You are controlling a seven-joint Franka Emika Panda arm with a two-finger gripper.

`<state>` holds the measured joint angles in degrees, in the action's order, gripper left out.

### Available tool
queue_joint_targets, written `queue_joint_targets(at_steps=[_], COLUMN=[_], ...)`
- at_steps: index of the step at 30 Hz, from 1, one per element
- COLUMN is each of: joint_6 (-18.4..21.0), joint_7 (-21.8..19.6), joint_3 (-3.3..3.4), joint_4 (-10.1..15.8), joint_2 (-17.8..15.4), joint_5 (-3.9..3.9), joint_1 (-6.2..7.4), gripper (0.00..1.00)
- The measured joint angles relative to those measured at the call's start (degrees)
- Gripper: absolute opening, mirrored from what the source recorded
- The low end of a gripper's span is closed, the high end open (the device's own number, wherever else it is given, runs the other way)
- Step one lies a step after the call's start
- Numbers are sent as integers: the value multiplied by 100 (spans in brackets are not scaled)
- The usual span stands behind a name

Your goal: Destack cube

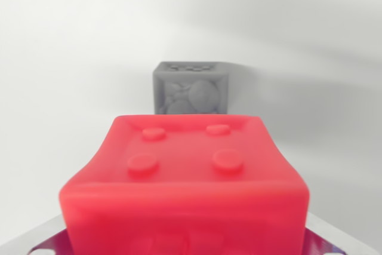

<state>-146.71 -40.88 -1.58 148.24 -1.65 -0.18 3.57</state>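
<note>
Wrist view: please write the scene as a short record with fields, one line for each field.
view: wrist camera, looking across a pale surface
nearest object: red cube, fills the lower picture, four round studs on its top face
far object: grey cube, behind the red one, studs on top, relief on its front face
relation: grey cube stands on the white surface; the two cubes do not touch
stack: not stacked one on the other
pincer: metal parts at the bottom corners; shut on the red cube

Plain white surface all round, soft grey shadows towards the wrist view's right
</note>
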Motion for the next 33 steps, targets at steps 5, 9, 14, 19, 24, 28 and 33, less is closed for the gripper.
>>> queue_joint_targets(at_steps=[5, 9, 14, 19, 24, 28, 33], joint_6=[282, 468, 511, 492, 473, 450, 417], joint_7=[6, 10, -65, -226, -375, -490, -661], joint_3=[0, 0, -30, -79, -117, -145, -185], joint_4=[-47, -84, -152, -242, -317, -382, -477], joint_2=[-236, -395, -372, -207, -122, -35, 98], joint_5=[8, 13, 21, 22, 22, 22, 22], joint_1=[0, 0, 27, 88, 130, 167, 220], gripper=[0, 0, 0, 0, 0, 0, 0])
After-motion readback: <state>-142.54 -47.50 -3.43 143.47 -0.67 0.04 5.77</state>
